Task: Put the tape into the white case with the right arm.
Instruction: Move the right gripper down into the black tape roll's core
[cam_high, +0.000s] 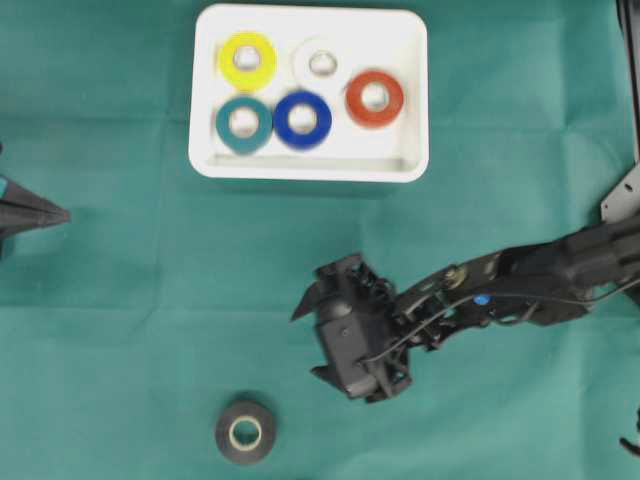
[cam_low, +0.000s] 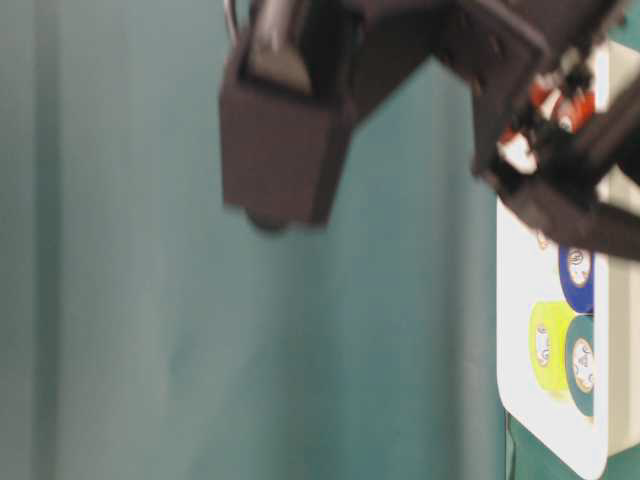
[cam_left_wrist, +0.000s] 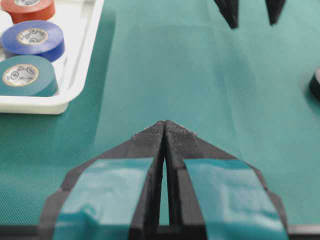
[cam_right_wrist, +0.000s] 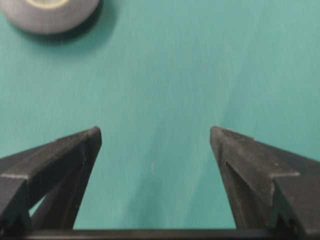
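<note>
Five coloured rolls already in white case (cam_high: 308, 165), black tape (cam_high: 245, 432) alone on green cloth (cam_high: 120, 300), right gripper (cam_high: 306, 340) wide open, empty, left gripper (cam_left_wrist: 164, 126) closed, empty, wrist view shows this

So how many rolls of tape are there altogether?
6. Five lie in the white case: yellow roll, white roll, red roll, teal roll, blue roll. A black roll lies on the green cloth, near the bottom edge.

A robot lab setup: a table (cam_high: 120, 300) draped in green cloth, two black robot arms, and a white tray (cam_high: 410, 90) of colored tape rolls.
</note>
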